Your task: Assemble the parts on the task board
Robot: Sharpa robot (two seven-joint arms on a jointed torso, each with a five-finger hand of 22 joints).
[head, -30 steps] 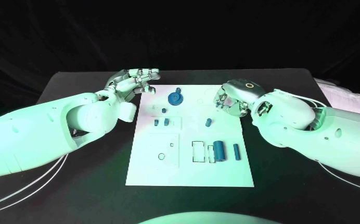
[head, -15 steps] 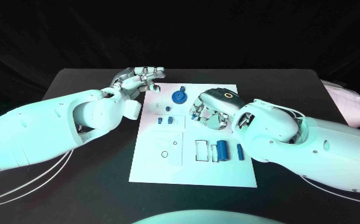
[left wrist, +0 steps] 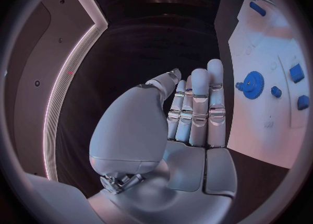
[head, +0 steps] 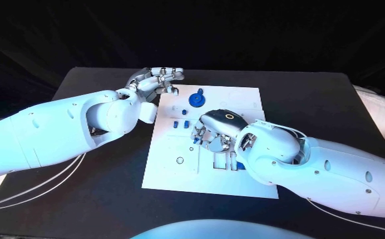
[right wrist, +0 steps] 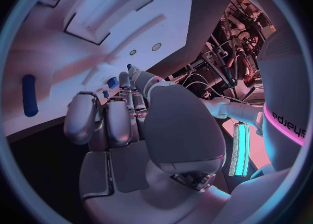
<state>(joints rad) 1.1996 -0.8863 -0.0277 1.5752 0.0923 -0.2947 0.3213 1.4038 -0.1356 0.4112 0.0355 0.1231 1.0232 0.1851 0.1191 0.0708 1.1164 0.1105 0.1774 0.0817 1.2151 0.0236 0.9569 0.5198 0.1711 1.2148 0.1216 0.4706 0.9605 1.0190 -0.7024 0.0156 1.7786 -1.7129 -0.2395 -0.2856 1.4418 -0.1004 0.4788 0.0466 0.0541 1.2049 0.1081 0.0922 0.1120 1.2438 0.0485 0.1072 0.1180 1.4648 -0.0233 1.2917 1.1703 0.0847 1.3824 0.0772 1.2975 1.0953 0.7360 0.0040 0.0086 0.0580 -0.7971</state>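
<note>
My right hand [head: 215, 132] hangs over the middle of the board [head: 164, 172], fingers curled, holding a small blue part. I should lower it slowly to the small round hole below. The gear [head: 195, 100] sits near the far edge; my left hand [head: 157, 79] rests open off the far-left corner.

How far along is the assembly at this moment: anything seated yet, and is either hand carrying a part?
Early stage, by the look of it. The blue gear sits at the far end of the task board; whether it is seated I cannot tell. Small blue parts lie loose mid-board. The right hand hangs over the board's middle, holding a small blue part. The left hand hovers off the far corner, holding nothing. Most of the placing looks undone.
</note>
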